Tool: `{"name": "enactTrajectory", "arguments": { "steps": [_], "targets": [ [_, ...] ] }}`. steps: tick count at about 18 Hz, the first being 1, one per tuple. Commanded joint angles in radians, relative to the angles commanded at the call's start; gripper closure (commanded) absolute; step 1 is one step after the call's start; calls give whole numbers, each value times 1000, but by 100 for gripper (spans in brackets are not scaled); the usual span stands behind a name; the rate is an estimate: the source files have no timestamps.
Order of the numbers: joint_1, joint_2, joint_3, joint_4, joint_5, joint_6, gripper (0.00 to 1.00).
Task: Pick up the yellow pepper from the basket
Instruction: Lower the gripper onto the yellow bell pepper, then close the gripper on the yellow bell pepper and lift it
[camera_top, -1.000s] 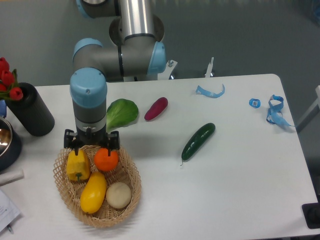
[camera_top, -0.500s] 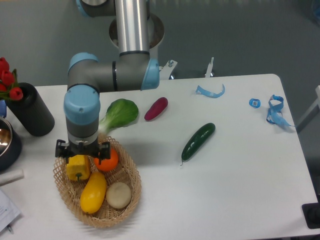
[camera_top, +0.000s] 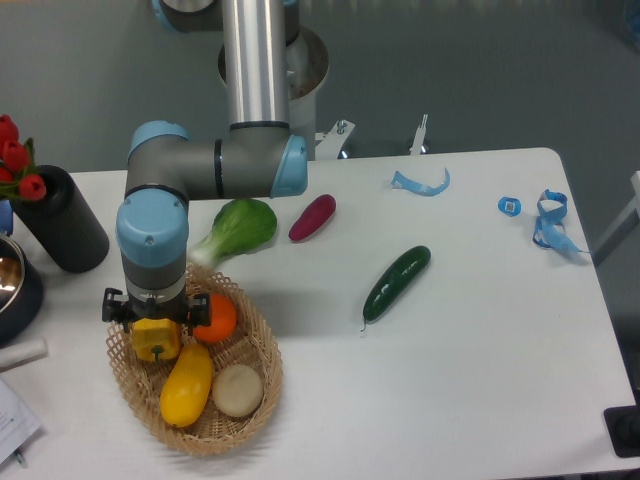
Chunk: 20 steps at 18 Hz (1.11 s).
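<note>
Claw (camera_top: 153, 312) straddles yellow pepper (camera_top: 155, 339) lying on its side in basket (camera_top: 262, 385), grip seemingly unclosed.

A white table (camera_top: 480, 380) with rounded corners fills most of the view, its far edge running from nine o'clock to two o'clock. Behind it, from ten through two o'clock, lies a plain grey floor (camera_top: 520, 70). The light is even and soft, throwing only faint shadows on the tabletop. A dark fitting (camera_top: 625, 430) shows at four o'clock

Yellow pepper (camera_top: 157, 340) in wicker basket (camera_top: 255, 385)
</note>
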<state>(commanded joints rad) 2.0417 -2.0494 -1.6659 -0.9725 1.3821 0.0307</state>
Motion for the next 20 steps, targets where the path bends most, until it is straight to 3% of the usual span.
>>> {"name": "enactTrajectory", "arguments": {
  "steps": [10,11,14,15,16,20],
  "targets": [
    [-12,-29,2,2,5,2,0],
    [-12,-29,3,2,3,2,9],
    [-12,-29,3,2,2,0,76],
    [-12,-28,3,2,2,0,94],
    [-12,-26,5,2,2,0,100],
    [-11,-6,9,0,9,0,100]
  ]
}}
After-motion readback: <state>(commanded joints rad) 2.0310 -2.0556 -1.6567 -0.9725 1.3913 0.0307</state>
